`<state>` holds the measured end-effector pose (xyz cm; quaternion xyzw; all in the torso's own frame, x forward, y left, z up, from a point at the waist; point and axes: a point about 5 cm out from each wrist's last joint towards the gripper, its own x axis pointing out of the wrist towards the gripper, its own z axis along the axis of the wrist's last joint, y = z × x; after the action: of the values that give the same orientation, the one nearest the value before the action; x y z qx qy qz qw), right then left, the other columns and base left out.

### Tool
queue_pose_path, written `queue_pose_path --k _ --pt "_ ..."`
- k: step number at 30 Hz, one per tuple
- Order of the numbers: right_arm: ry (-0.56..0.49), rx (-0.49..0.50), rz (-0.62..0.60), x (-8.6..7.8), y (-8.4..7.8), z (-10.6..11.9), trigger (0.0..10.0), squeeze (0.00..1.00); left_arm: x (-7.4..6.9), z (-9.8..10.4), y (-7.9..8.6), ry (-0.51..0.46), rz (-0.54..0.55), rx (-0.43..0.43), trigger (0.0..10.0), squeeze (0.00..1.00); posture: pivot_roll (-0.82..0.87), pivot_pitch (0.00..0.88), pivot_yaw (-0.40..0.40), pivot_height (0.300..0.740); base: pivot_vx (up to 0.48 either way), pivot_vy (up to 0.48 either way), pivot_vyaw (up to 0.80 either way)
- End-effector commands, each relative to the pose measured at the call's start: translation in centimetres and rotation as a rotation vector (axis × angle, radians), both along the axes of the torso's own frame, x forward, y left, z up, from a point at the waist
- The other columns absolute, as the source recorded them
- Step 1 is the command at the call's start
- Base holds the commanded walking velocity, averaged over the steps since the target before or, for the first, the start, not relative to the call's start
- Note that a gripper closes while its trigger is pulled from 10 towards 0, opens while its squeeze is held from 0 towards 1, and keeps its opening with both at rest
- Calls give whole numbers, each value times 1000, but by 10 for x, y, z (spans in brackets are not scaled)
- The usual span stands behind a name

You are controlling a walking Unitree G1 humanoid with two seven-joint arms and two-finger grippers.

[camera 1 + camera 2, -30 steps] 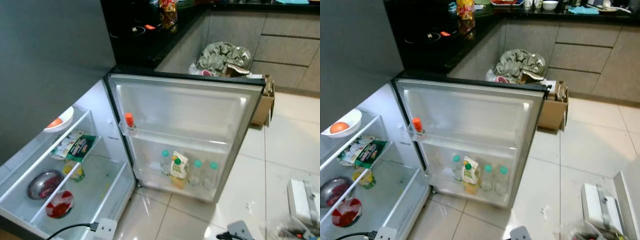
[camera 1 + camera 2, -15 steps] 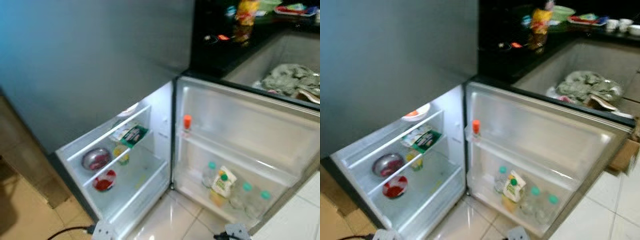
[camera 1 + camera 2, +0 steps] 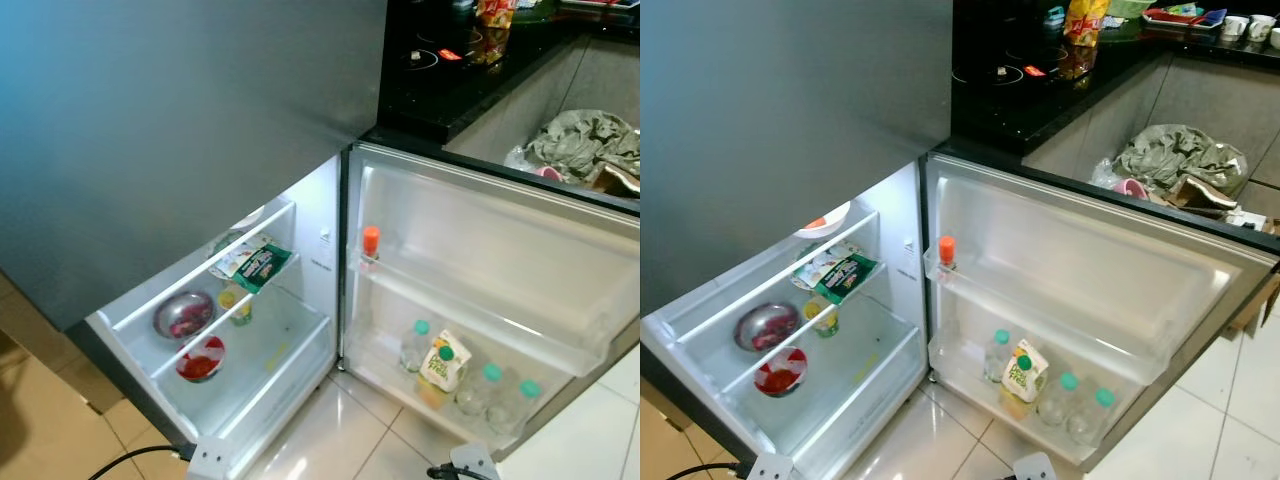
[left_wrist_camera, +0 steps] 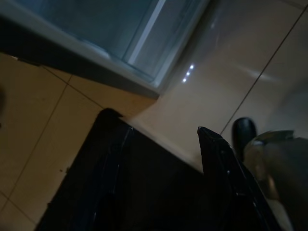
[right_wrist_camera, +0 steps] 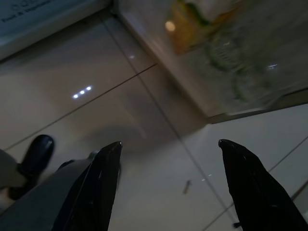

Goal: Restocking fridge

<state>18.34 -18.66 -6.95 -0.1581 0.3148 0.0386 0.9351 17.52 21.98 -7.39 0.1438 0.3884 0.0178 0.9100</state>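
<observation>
The fridge's lower compartment stands open, its door [image 3: 520, 250] swung out to the right. On the door's upper shelf is a small orange-capped bottle [image 3: 371, 243]. The bottom door shelf holds a juice carton [image 3: 437, 367] and three green-capped water bottles [image 3: 414, 345]. Inside, a steel bowl [image 3: 183, 314], a yellow jar [image 3: 237, 304] and a green packet [image 3: 262, 266] sit on the shelves, with a red bowl [image 3: 201, 358] below. My left gripper [image 4: 155, 120] and right gripper [image 5: 170, 143] hang open over the floor tiles, holding nothing.
The white piece with a black cable by the fridge's front corner is part of my left gripper. Behind the door is a black counter with a snack bag [image 3: 1083, 22]. A bag of crumpled cloth [image 3: 1180, 160] sits beyond it. My black foot [image 5: 33, 151] is on the tiles.
The whole picture has shifted right and then settled, so the camera turned left toward the fridge interior. Nothing in the fridge has moved.
</observation>
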Motion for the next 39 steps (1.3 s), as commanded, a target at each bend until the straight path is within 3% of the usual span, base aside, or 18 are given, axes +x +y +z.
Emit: queue_pose_path --k 1,26,39 --pt "10 0 -12 -4 -4 -2 10000 0 -4 -2 0 15 -9 3 10000 0 -97 116 27 740 0 -480 0" --pt "17 0 -11 -6 -5 -2 10000 0 -2 -1 0 10 7 1 10000 0 -98 115 25 740 0 -472 0" --pt "14 0 -9 -5 -5 -2 10000 0 -2 -2 0 10 19 -1 10000 0 -99 117 24 740 0 -47 0"
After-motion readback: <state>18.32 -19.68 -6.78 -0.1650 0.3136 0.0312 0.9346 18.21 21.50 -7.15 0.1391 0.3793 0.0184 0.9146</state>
